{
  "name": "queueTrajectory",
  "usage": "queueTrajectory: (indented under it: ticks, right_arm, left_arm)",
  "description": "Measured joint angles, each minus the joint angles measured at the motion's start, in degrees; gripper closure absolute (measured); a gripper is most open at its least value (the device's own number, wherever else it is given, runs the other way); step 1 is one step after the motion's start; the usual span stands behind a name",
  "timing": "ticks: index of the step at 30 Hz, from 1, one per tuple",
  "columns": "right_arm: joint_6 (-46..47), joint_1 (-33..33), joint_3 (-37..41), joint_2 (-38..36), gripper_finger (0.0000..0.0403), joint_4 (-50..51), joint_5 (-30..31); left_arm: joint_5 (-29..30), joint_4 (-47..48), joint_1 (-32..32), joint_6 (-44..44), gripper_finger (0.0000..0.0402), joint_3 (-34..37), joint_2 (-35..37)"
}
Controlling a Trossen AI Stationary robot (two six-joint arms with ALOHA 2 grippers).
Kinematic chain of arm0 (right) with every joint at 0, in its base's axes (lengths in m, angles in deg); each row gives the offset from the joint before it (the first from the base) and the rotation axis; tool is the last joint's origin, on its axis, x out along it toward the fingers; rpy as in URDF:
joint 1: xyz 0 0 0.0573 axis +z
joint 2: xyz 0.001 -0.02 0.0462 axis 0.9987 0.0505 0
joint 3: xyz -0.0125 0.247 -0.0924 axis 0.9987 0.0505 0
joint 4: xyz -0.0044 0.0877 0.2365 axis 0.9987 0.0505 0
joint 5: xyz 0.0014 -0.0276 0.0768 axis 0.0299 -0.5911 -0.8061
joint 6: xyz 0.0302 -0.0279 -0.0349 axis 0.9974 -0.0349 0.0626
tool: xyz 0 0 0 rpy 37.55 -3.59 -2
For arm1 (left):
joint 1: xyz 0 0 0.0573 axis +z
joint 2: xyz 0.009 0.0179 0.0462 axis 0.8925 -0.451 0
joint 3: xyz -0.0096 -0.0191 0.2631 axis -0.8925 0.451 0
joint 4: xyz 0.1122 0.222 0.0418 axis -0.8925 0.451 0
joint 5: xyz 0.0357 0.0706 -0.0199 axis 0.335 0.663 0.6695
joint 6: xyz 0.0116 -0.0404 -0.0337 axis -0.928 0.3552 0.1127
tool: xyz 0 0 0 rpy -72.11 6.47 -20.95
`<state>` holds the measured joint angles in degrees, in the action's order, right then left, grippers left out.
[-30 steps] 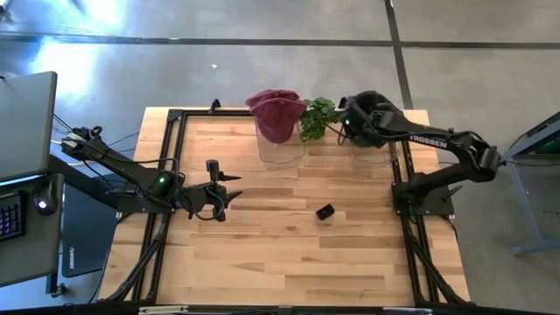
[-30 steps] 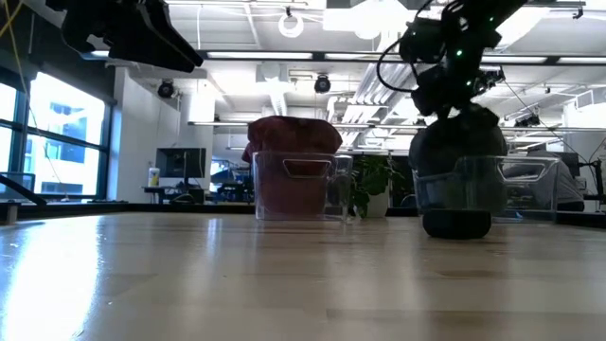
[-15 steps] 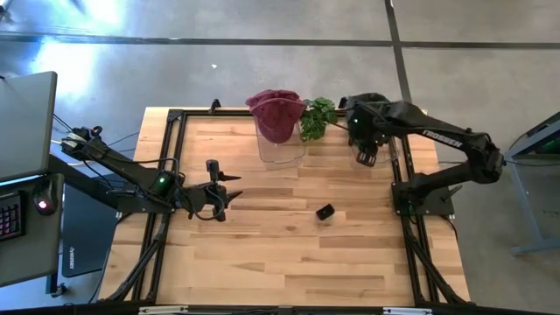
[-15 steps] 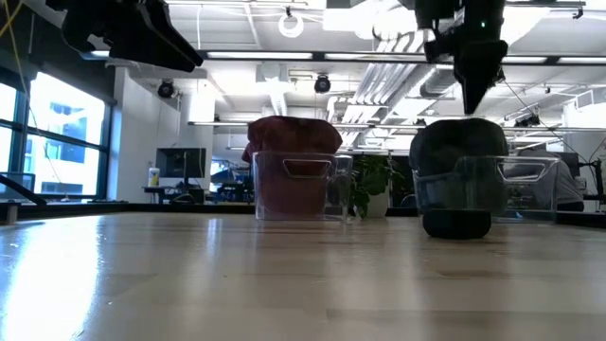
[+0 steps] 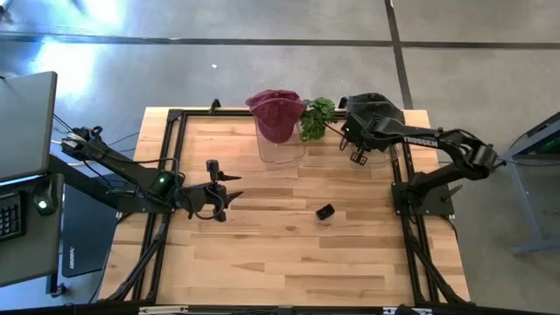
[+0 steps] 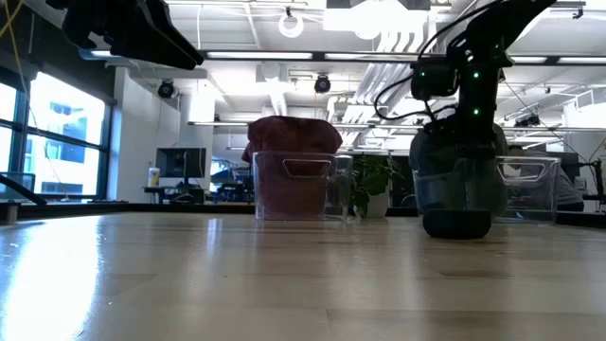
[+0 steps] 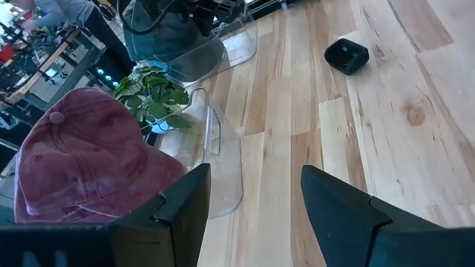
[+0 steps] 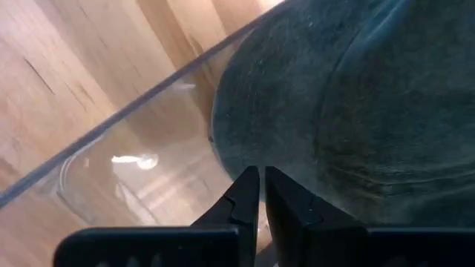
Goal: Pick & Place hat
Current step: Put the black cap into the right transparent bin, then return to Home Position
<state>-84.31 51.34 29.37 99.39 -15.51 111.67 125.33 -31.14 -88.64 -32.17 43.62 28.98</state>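
A dark hat (image 5: pixel 372 109) sits crown up in a clear bin (image 5: pixel 374 150) at the table's far right; it also shows in the low view (image 6: pixel 454 152). A maroon hat (image 5: pixel 276 114) sits over a second clear bin (image 5: pixel 282 147) at the far middle. My right gripper (image 5: pixel 356 157) is shut and holds nothing; its fingertips (image 8: pixel 260 182) stand over the dark hat's near-left side, inside the bin's rim (image 8: pixel 148 96). My left gripper (image 5: pixel 229 188) is open and empty above the table's left middle; its own view shows it (image 7: pixel 256 200). My right gripper's shut fingertips (image 8: pixel 249 185) stand right at the dark hat's lower side (image 8: pixel 297 111). I cannot tell whether they touch it.
A small green plant (image 5: pixel 318 118) stands between the two bins. A small black object (image 5: pixel 325 212) lies on the wood at the middle right. A black frame (image 5: pixel 175 131) runs along the table's sides. Bare wood lies between the arms and toward the near edge.
My right gripper has moved toward the near-left side of the dark hat's bin and come down beside the hat. The dark hat has stayed in its bin.
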Motion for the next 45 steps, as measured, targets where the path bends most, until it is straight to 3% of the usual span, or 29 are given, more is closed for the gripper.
queueTrajectory:
  ticks: [3, 7, 11, 14, 17, 22, 25, 29, 34, 40, 45]
  right_arm:
    - [-0.3, -0.1, 0.5, 0.9, 0.0389, -3.1, 2.9]
    - [3.0, 1.1, -2.6, 0.7, 0.04, -2.0, 0.4]
    - [10.5, 5.0, -8.5, -1.7, 0.0395, 10.4, -0.4]
    - [16.3, 7.6, -11.8, -2.7, 0.0395, 17.6, -6.0]
    - [19.3, 9.1, -11.5, -4.5, 0.04, 21.0, -13.0]
    - [23.2, 9.7, -6.0, -4.3, 0.0399, 17.5, -11.7]
    - [23.4, 9.6, -3.1, -4.1, 0.0401, 11.0, -15.0]
    - [23.7, 10.0, -1.9, -4.2, 0.04, 5.2, -17.3]
    - [23.8, 10.5, -2.4, -4.3, 0.0401, 3.5, -15.9]
    - [27.6, 15.4, -6.7, -8.8, 0.0401, 5.4, -6.2]
    - [34.7, 27.5, -7.5, -14.9, 0.0401, 2.1, -2.5]
  left_arm:
    - [-0.2, -0.7, 0.0, 1.0, 0.0197, 0.0, 0.0]
    - [-3.2, -0.6, 0.0, 2.3, 0.0197, 0.0, 0.0]
    - [-4.8, 1.2, 0.0, 5.6, 0.0197, 0.0, 0.0]
    - [-4.6, 4.5, 1.1, 9.3, 0.0197, 0.0, 0.0]
    - [-7.2, 8.8, 4.4, 13.8, 0.0197, 0.0, 0.0]
    - [-10.6, 10.9, 11.8, 16.8, 0.0197, 1.1, -1.3]
    - [-14.6, 10.9, 17.7, 16.5, 0.0197, 2.8, -1.7]
    - [-21.7, 6.1, 26.9, 16.4, 0.0203, 4.9, -1.7]
    - [-30.8, -6.1, 36.7, 15.5, 0.0239, 7.8, -1.7]
    - [-28.1, -18.8, 45.0, 20.0, 0.0292, 10.2, -8.1]
    - [-22.8, -25.2, 52.0, 21.2, 0.0343, 10.1, -18.0]
